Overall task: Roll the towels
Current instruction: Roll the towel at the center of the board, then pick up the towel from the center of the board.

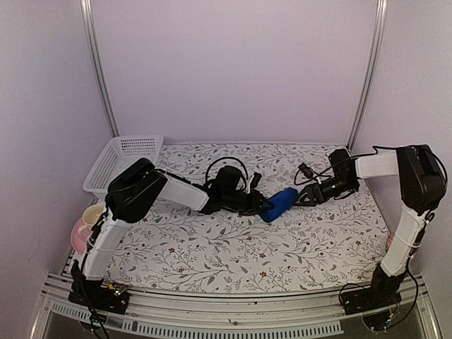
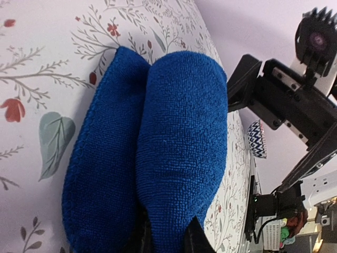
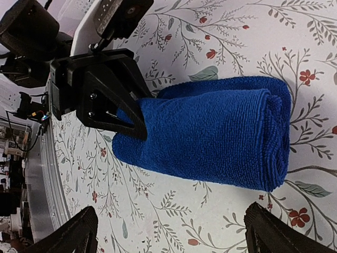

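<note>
The royal-blue towel (image 1: 280, 205) lies rolled into a thick cylinder on the floral table, mid-right. In the left wrist view it (image 2: 174, 137) fills the frame, and my left gripper (image 2: 168, 234) is shut on its near end, with cloth pinched between the two black fingers. My left gripper (image 1: 263, 207) reaches it from the left. My right gripper (image 1: 304, 198) is open just right of the roll and not touching it. In the right wrist view the roll (image 3: 210, 137) lies beyond the spread fingertips of my right gripper (image 3: 171, 226). The sage-green towel is out of view.
A white plastic basket (image 1: 120, 162) stands at the back left. Pink and cream cups (image 1: 86, 224) sit at the left edge. A black camera cable (image 1: 226, 171) loops from the left arm. A blue-and-white patterned object (image 2: 256, 138) shows past the table's edge.
</note>
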Robot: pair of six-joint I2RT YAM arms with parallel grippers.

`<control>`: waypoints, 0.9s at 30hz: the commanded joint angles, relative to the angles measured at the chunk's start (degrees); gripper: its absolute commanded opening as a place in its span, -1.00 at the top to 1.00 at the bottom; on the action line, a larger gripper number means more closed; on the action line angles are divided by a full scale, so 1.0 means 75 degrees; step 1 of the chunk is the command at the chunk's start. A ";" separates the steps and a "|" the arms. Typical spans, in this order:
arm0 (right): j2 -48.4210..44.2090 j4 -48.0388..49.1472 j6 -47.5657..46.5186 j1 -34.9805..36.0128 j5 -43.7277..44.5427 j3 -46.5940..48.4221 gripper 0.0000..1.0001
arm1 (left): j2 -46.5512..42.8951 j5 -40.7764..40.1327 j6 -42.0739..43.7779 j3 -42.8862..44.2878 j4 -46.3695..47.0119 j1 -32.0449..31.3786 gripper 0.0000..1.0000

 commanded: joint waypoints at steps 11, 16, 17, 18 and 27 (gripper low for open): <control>0.0844 0.0791 0.1732 -0.0030 -0.0732 0.0008 -0.95 | 0.0320 -0.1575 -0.2168 -0.1283 0.1507 -0.0134 0.81; 0.1063 0.0965 0.2069 -0.0028 -0.0986 0.0036 -0.95 | 0.0455 -0.1973 -0.2177 -0.0860 0.1315 -0.0435 0.79; 0.1112 0.0969 0.2109 -0.0024 -0.1102 0.0097 -0.94 | 0.0512 -0.2008 -0.2171 -0.0744 0.1244 -0.0489 0.79; 0.1172 0.0969 0.2149 -0.0033 -0.1212 0.0154 -0.93 | 0.0579 -0.2011 -0.2214 -0.0614 0.1197 -0.0530 0.78; 0.1545 0.1249 0.2613 -0.0033 -0.1157 0.0396 -0.88 | 0.0703 -0.2310 -0.2794 -0.0747 0.1376 -0.0761 0.76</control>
